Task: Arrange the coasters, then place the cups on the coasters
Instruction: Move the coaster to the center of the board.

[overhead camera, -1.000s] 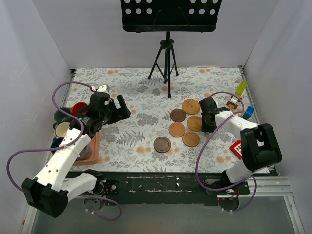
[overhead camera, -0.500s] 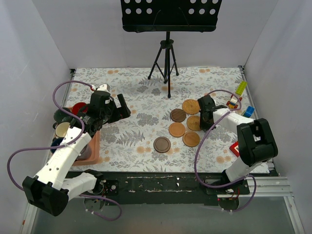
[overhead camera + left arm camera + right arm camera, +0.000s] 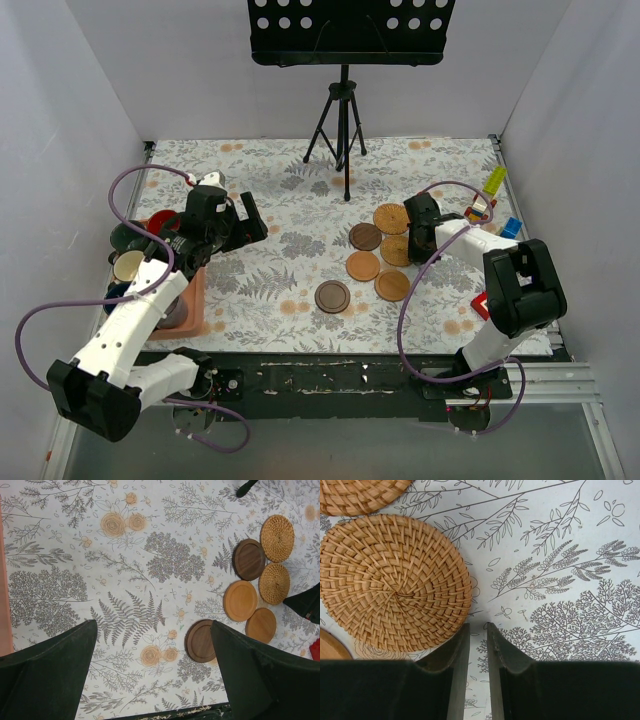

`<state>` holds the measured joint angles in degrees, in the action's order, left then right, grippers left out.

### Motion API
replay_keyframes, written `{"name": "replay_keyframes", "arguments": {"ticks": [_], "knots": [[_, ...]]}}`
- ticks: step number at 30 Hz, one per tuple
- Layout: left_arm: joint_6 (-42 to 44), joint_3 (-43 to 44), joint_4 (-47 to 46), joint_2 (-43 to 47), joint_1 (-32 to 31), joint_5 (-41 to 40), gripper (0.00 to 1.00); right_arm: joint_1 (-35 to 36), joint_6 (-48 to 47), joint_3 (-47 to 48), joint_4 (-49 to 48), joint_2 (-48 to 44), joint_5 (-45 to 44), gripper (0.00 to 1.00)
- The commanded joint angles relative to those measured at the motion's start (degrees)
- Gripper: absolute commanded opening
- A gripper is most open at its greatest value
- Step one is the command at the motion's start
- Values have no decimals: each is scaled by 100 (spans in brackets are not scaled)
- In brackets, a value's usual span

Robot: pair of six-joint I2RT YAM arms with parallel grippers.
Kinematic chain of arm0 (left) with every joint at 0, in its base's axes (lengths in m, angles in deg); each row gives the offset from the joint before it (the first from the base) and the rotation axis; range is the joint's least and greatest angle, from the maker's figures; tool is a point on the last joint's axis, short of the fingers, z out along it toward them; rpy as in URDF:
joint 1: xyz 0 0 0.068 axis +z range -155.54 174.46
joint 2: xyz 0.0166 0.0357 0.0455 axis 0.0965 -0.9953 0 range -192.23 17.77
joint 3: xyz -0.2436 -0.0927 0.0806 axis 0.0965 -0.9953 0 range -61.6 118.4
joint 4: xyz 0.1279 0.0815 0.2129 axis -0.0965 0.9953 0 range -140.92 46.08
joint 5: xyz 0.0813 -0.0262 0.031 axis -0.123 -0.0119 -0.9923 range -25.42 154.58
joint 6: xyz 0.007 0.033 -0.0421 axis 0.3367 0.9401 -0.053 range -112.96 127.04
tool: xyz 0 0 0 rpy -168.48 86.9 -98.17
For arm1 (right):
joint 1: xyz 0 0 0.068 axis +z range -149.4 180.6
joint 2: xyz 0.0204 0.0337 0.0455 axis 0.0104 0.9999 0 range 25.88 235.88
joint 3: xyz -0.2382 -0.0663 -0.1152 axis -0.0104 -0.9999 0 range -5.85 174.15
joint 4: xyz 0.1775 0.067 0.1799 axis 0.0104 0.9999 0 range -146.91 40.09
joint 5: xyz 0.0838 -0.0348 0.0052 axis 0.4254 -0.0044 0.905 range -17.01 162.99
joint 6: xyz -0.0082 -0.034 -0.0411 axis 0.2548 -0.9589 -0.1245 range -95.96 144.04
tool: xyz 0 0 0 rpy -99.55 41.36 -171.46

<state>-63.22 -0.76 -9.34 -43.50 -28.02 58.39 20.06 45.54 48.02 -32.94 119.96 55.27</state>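
Note:
Six coasters lie right of centre: two rattan, two dark brown, two orange wood. My right gripper is down at the cloth, its jaws a narrow slit apart with nothing between them. Its left finger is against the edge of the nearer rattan coaster. My left gripper hangs wide open and empty above the cloth, left of the coasters. The cups stand at the far left: red, dark green, cream; the others are partly hidden by the left arm.
A salmon-pink tray lies under the left arm. A music stand's tripod stands at the back centre. Toy blocks sit at the right edge, with a blue one and a red one nearer.
My right gripper has slid a little left and away from me, up beside the rattan coasters. The left arm has not moved.

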Motion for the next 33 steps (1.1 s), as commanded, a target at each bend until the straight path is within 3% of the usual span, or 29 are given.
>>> {"name": "replay_keyframes", "arguments": {"ticks": [1, 6, 13, 23, 33], "knots": [[83, 244, -27, -16, -11, -145, 98, -39, 127, 72, 161, -12, -188, 29], [74, 236, -27, 2, -11, -145, 98, -30, 223, -60, 301, -565, -206, 36], [74, 183, -124, 2, -11, -13, 98, 5, -128, -490, 143, -1655, 408, 56], [74, 68, -177, 98, -11, 136, 98, 294, -155, -1396, -243, -2087, 1288, 56], [74, -2, -142, 239, -20, 154, 98, 559, 170, -1265, -217, -1543, 744, 47]]}}
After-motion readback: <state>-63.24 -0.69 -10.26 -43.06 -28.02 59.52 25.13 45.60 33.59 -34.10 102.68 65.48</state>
